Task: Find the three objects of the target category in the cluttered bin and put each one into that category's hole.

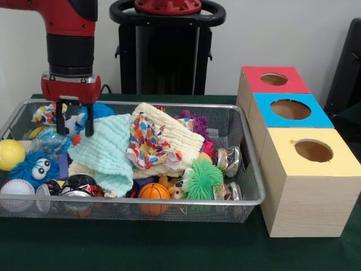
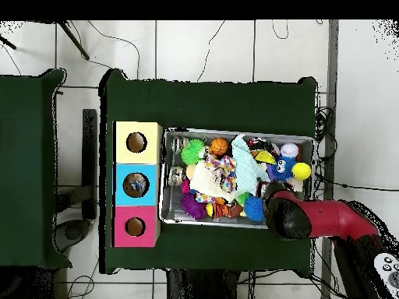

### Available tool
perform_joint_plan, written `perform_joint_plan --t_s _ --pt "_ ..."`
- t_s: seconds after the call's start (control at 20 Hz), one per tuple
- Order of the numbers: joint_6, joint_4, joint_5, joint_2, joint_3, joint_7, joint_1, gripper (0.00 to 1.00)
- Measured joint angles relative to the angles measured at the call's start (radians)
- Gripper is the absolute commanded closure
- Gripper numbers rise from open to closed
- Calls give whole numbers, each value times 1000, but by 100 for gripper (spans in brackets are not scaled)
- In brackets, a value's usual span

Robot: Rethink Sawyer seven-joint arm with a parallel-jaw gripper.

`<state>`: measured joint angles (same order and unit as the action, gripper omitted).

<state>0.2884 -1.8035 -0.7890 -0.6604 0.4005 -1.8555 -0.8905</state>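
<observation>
The silver wire-mesh bin (image 1: 169, 201) sits on the green table, full of toys and cloths. My gripper (image 1: 74, 123) hangs open over the bin's far left corner in the front view, with its black fingers (image 1: 89, 121) just above a blue and white toy (image 1: 76, 119); nothing is held. Three wooden boxes stand beside the bin, each with a round hole: red top (image 1: 273, 82), blue top (image 1: 290, 110), yellow top (image 1: 313, 152). In the overhead view my red arm (image 2: 312, 218) covers the gripper at the bin's (image 2: 226, 132) lower right corner.
In the bin lie a mint cloth (image 1: 104, 152), a cream patterned cloth (image 1: 161, 141), a yellow ball (image 1: 10, 153), a blue fuzzy toy with eyes (image 1: 31, 166), a baseball (image 1: 17, 189), a small basketball (image 1: 153, 192), a green spiky ball (image 1: 202, 179) and silver-ended cans (image 1: 228, 159).
</observation>
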Motion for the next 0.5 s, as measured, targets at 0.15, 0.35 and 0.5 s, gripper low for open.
perform_joint_plan --t_s 0.15,0.35,0.5 --pt "0 8 -20 5 -41 0 35 0" --pt "-5 32 -50 26 -123 0 108 0" --pt "-25 42 -49 38 -172 0 150 0"
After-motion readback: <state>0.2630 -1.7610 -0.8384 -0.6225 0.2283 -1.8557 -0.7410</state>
